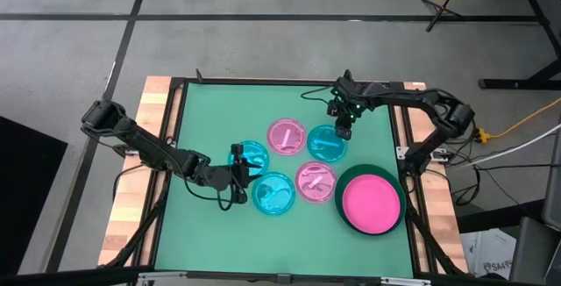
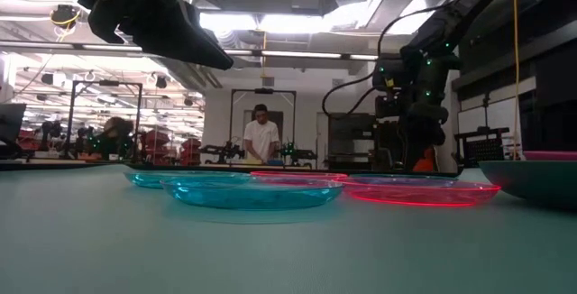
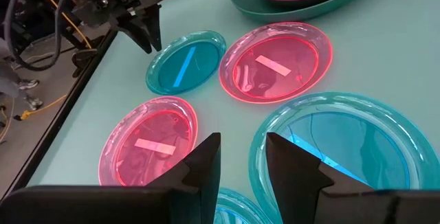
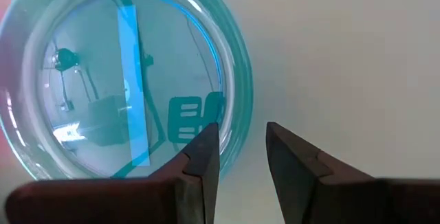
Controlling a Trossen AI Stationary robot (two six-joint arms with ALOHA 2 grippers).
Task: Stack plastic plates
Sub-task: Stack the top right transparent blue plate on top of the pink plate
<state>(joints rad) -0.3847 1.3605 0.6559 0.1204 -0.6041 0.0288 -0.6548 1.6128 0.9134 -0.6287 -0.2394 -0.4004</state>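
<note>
Green table mat (image 1: 202, 119) fills the tabletop. Large dark green plate (image 1: 342, 200) sits at the mat's front-right w/ a hot pink plate (image 1: 371, 203) stacked inside; a dark rim shows between them in the left wrist view. Five small translucent plates lie flat mid-mat: pink plate (image 1: 287, 136) at back, cyan plate (image 1: 327, 142) beside it, second pink plate (image 1: 314, 181) just beside the green one, front cyan plate (image 1: 273, 193), left cyan plate (image 1: 254, 155). Left gripper (image 1: 237, 174) is raised beside the left cyan plate's edge, fingers a narrow gap apart, holding nothing. Right gripper (image 1: 344, 129) hangs over the back cyan plate's rim, fingers narrowly apart, nothing gripped.
</note>
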